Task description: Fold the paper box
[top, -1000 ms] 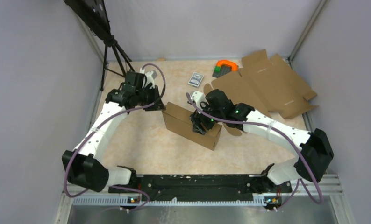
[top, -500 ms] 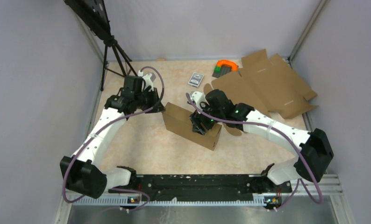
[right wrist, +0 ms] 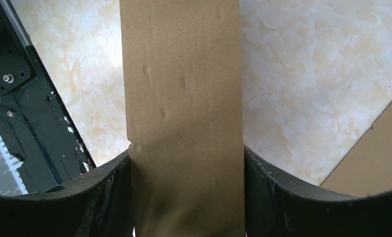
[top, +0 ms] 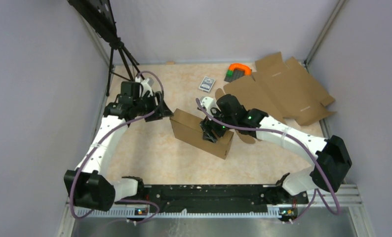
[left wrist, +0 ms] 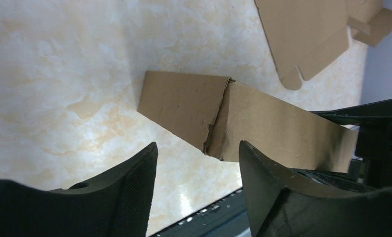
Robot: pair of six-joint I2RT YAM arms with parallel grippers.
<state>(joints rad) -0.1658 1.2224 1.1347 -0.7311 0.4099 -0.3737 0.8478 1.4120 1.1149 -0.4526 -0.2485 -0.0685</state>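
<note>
One paper box [top: 201,131] sits folded mid-counter [top: 149,148]. Of the two hands, the right hand [right wrist: 186,170] clamps across the box's width, a finger against each side. The left hand [left wrist: 198,146] hangs wide and holds nothing, just beside the box's left end. One flat cardboard sheet [top: 283,94] and one grey card pack [top: 207,83] lie farther back.
</note>
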